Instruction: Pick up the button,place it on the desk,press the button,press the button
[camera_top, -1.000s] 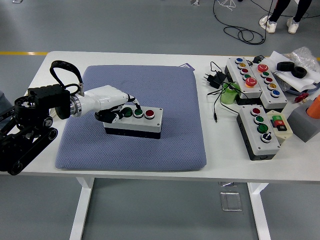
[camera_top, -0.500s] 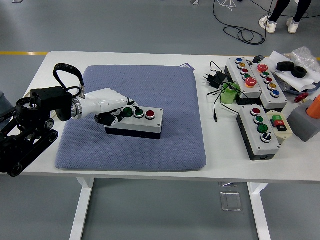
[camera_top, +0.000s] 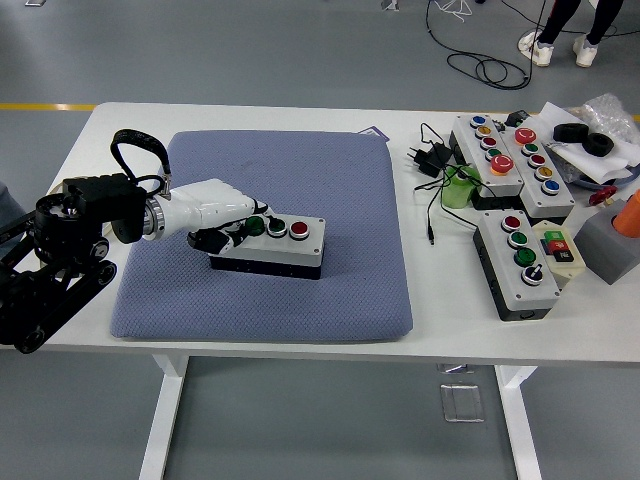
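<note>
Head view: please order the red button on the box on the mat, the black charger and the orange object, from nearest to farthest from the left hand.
1. Red button, right of the left hand.
2. Black charger, mid-table.
3. Orange object, right edge.

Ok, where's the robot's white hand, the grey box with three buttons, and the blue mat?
White left hand (camera_top: 205, 205), head view, its back.
Grey three-button box (camera_top: 268, 248), head view, its front side.
Blue-grey mat (camera_top: 320, 180), head view, under the box.
</note>
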